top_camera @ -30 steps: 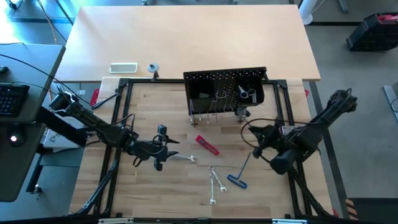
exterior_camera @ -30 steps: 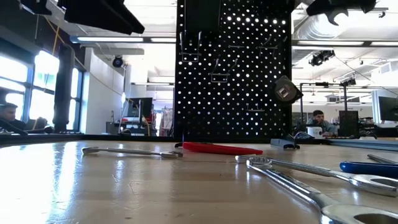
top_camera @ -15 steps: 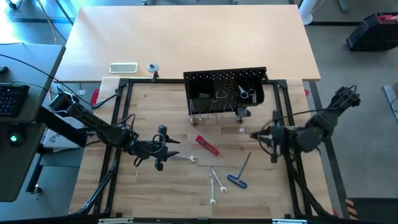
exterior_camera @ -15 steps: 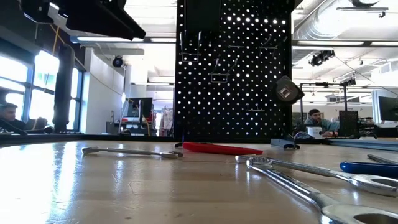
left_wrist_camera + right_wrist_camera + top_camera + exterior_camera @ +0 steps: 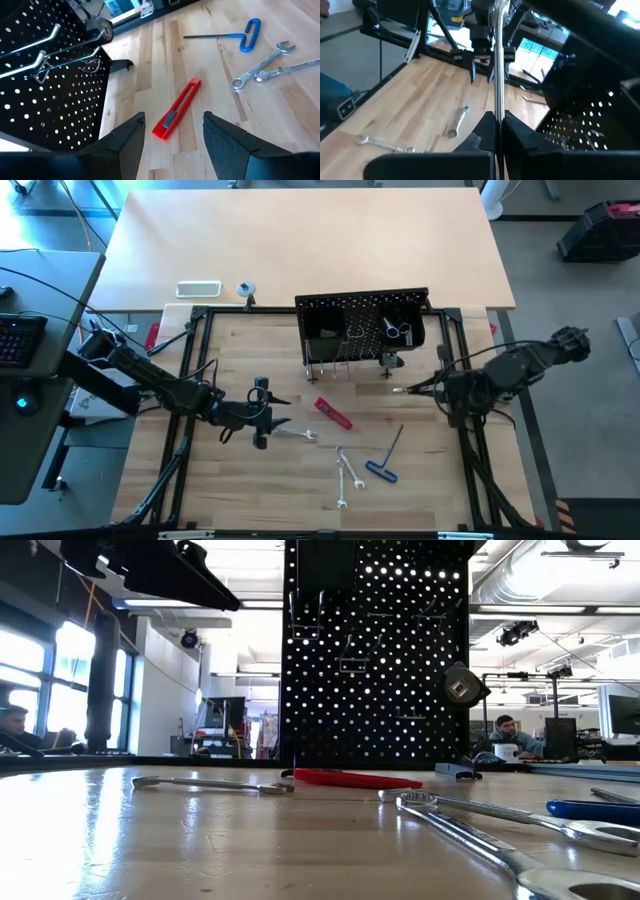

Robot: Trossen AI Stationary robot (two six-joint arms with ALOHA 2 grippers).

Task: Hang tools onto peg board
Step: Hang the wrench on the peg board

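A: Item one, the black perforated metal peg board [image 5: 362,328]?

B: Standing upright at the far edge of the light wooden counter [image 5: 290,485], wire hooks on its face, nothing hung on them yet.

A: Loose tools?

B: Flat red-handled tool [image 5: 333,413] just in front of the board. One slim silver wrench [image 5: 296,433] beside the left end effector [image 5: 262,418]. Two more silver wrenches [image 5: 346,476] nearer the front edge, crossed and touching. Black L-shaped key with blue end [image 5: 384,456] just beside them.

A: End effectors?

B: Left: fingers about half open, nothing between them, hovering short of the red-handled tool. Right end effector [image 5: 400,390]: closed on a thin silver wrench [image 5: 496,65], near the board's right end.

A: Handling notes?

B: Judged rigid, light, smooth steel; likely to pivot if pinched at one end. Mid-shank grip seems best, leaving the ring end free for a hook. The red handle looks broader and less slippery.
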